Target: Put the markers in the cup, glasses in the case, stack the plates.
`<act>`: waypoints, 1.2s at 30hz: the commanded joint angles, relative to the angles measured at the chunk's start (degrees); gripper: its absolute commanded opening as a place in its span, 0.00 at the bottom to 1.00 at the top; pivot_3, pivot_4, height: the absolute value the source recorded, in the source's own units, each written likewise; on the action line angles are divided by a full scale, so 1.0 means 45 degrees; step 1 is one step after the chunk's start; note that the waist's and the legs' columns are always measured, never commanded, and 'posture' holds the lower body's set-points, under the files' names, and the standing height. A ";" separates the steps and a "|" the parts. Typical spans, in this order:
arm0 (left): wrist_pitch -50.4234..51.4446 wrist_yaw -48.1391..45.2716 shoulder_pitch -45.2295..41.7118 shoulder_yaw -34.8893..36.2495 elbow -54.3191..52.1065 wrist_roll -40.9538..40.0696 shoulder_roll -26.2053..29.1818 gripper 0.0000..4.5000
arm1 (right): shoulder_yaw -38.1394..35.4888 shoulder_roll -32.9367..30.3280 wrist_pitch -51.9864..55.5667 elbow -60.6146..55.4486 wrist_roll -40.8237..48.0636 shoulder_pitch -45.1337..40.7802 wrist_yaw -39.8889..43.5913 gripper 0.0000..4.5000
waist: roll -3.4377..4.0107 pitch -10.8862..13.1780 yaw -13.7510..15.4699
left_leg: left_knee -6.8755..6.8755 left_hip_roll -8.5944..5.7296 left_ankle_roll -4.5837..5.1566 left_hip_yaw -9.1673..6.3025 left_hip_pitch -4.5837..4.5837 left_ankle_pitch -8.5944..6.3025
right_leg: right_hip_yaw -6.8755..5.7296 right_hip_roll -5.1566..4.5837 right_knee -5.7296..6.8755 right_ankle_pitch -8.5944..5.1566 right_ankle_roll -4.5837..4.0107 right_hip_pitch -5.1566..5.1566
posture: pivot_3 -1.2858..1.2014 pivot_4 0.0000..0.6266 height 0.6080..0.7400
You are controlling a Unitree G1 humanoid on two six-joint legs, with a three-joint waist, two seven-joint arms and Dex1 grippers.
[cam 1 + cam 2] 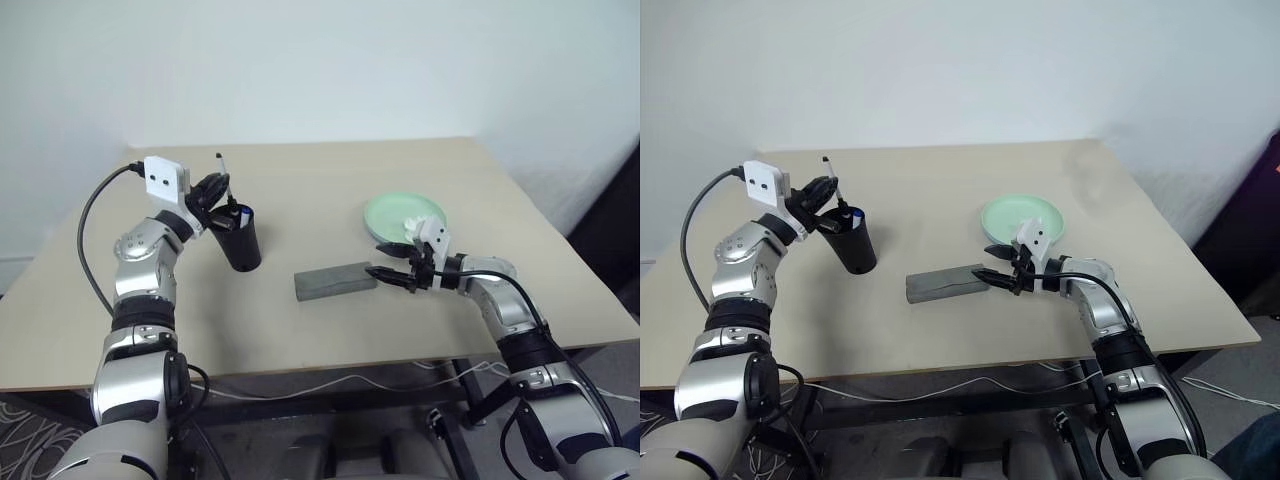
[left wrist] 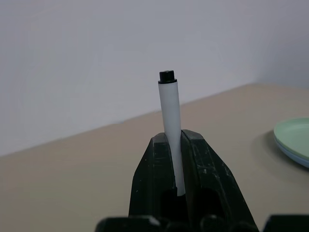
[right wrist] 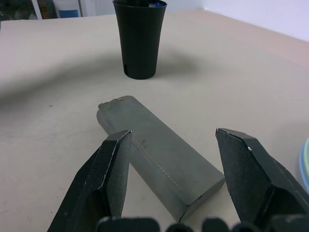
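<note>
The left gripper [image 1: 216,190] is pinched tight on the black-capped marker [image 1: 222,172], holding it upright just above the rim of the black cup [image 1: 240,240], which stands on the table [image 1: 300,330] with a blue-capped marker [image 1: 243,212] already poking out of its mouth. Across the table the right gripper [image 1: 393,276] hangs with its fingers spread, their tips just beside the near end of the grey case [image 1: 335,281], which lies flat with its lid down. Behind that gripper sits the mint green plate [image 1: 400,214]. From the left wrist, the two black fingers [image 2: 154,169] press on the white barrel of the marker, whose black end stands up clear of them, and the green plate lies at the edge with a light blue rim [image 2: 292,155] showing beneath it, so the plates are stacked. From the right wrist, the spread fingers [image 3: 113,164] stand to either side of the case's end without touching it, and the cup stands well beyond the case's far end.
</note>
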 commanded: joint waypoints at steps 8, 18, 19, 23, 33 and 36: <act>0.0264 0.0077 0.0231 -0.0201 -0.0969 -0.0177 -0.0047 0.64 | -0.0389 0.0169 -0.0088 -0.0423 0.0421 -0.0338 0.0003 0.67 | 0.0000 0.0000 -0.0001 | 0.0001 0.0000 0.0000 0.0000 0.0000 0.0000 | -0.0003 -0.0002 0.0000 0.0000 0.0000 0.0002 | 0.52 0.00 1.00; 0.0513 0.0104 0.0100 0.0080 -0.1955 -0.0739 -0.0181 0.71 | -0.0377 0.0109 -0.0006 -0.0582 0.0492 -0.0178 0.0068 0.67 | 0.0000 0.0000 0.0001 | -0.0008 0.0001 0.0000 0.0001 -0.0002 0.0000 | -0.0003 -0.0004 -0.0003 0.0000 0.0000 -0.0001 | 0.52 0.00 1.00; 0.0574 0.0108 0.0103 0.0095 -0.2140 -0.0825 -0.0190 0.71 | -0.0376 0.0102 0.0000 -0.0582 0.0492 -0.0174 0.0079 0.67 | 0.0000 0.0000 0.0002 | -0.0008 0.0001 0.0000 0.0000 -0.0003 0.0000 | -0.0002 -0.0003 -0.0004 0.0000 0.0000 -0.0002 | 0.52 0.00 1.00; 0.2432 -0.0881 0.0556 0.0012 -0.4908 -0.2371 -0.0241 0.71 | -0.0440 0.0098 0.0142 -0.0627 0.0576 -0.0223 0.0082 0.67 | 0.0000 0.0001 -0.0004 | -0.0008 0.0002 0.0000 -0.0003 -0.0013 0.0000 | -0.0005 -0.0004 -0.0008 0.0000 0.0000 -0.0007 | 0.52 0.00 1.00; 0.5585 -0.0719 0.3811 -0.1647 -1.0556 -0.2854 -0.0401 0.71 | -0.0911 -0.0471 0.0448 -0.1094 0.0836 -0.0159 -0.0033 0.67 | 0.0011 0.0004 -0.0003 | -0.0037 0.0008 -0.0001 0.0005 0.0009 -0.0001 | 0.0012 -0.0002 -0.0010 -0.0003 -0.0003 -0.0001 | 0.52 0.00 1.00; 0.5491 -0.0096 0.4757 -0.2089 -1.1065 -0.2438 -0.0837 0.71 | -0.1087 -0.0833 0.0436 -0.1178 0.0809 0.0071 -0.0014 0.67 | 0.0011 0.0004 0.0004 | -0.0040 0.0011 -0.0001 0.0004 0.0013 -0.0001 | 0.0011 -0.0003 -0.0008 -0.0004 -0.0006 0.0004 | 0.52 0.00 1.00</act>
